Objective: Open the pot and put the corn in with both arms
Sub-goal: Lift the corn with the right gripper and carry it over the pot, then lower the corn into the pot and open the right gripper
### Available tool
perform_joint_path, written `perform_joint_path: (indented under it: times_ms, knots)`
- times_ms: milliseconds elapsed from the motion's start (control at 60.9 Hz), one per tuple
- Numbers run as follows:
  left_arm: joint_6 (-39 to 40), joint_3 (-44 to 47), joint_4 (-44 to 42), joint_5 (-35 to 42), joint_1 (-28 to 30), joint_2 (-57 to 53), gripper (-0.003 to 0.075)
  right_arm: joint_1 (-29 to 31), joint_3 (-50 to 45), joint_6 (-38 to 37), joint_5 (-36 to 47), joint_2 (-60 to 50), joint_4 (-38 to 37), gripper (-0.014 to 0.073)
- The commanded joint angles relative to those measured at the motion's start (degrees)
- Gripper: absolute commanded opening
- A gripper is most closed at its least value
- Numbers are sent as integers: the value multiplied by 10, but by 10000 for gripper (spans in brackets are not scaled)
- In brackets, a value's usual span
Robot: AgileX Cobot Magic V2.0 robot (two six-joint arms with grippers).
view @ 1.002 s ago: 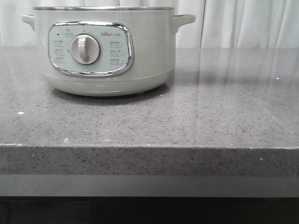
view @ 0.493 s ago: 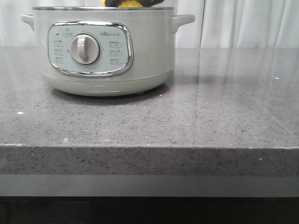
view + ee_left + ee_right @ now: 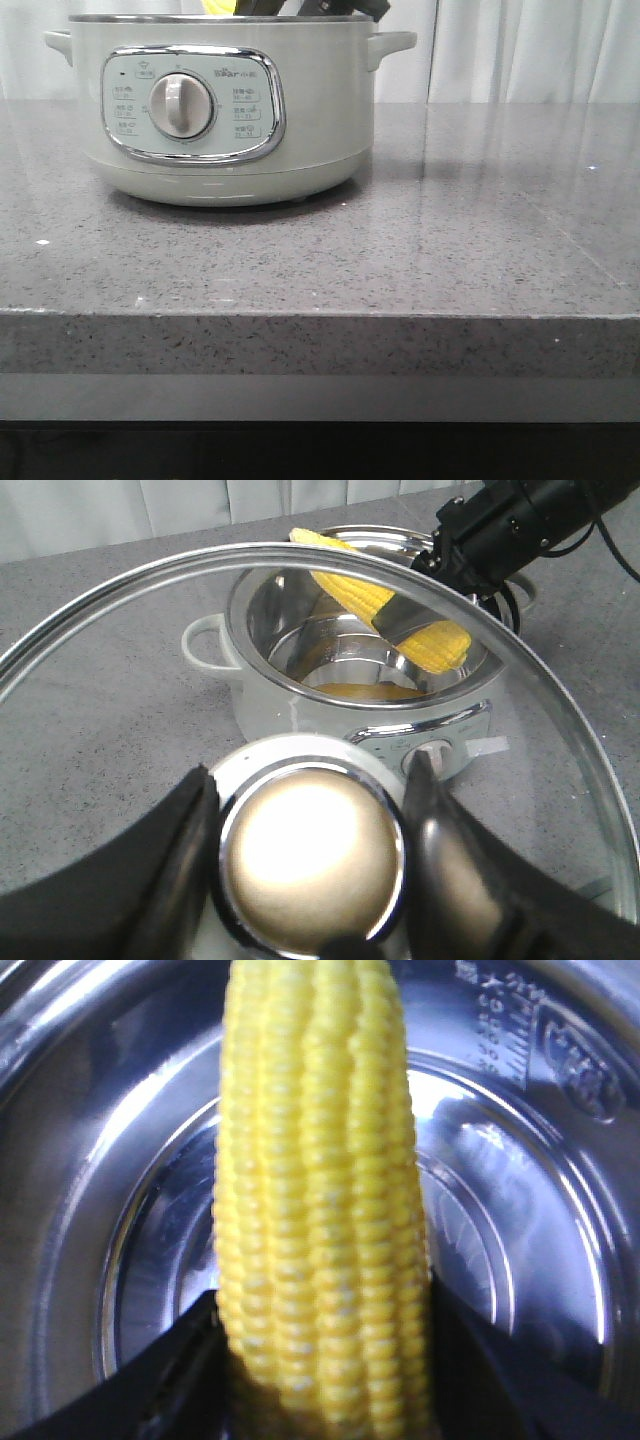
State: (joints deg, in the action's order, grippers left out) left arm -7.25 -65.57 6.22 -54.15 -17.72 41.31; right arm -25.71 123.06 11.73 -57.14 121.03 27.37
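The pale-green pot (image 3: 300, 110) stands open on the counter, and its steel inside shows in the left wrist view (image 3: 330, 650) and the right wrist view (image 3: 520, 1210). My left gripper (image 3: 310, 780) is shut on the lid's metal knob (image 3: 310, 850) and holds the glass lid (image 3: 120, 680) raised, in front of the pot. My right gripper (image 3: 325, 1360) is shut on the yellow corn (image 3: 320, 1210) and holds it over the pot's mouth, tilted across the rim (image 3: 380, 605). In the front view only a tip of the corn (image 3: 218, 6) and the dark right gripper (image 3: 330, 8) show above the rim.
The pot stands at the back left of a grey speckled counter (image 3: 450, 250), whose front edge is near the camera. White curtains (image 3: 540, 50) hang behind. The right arm (image 3: 530, 520) reaches in from behind the pot's right handle (image 3: 392, 45).
In the front view, the corn and then the dark right gripper have come into sight above the pot's rim, where nothing showed at first. The pot has not moved.
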Motion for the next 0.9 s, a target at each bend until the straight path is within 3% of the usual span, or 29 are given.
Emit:
perform_joint_path:
  times_ms: [0, 378, 608, 887]
  knots:
    - [1, -20, 10, 84, 0, -3, 64, 2, 31, 5, -11, -32, 19, 430]
    - [1, -20, 10, 84, 0, -3, 64, 2, 92, 59, -136, -32, 12, 445]
    - [1, -20, 10, 84, 0, -3, 64, 2, 93, 59, -139, -31, -6, 565]
    - [1, -20, 10, 84, 0, -3, 64, 7, 132, 59, -128, -43, -16, 560]
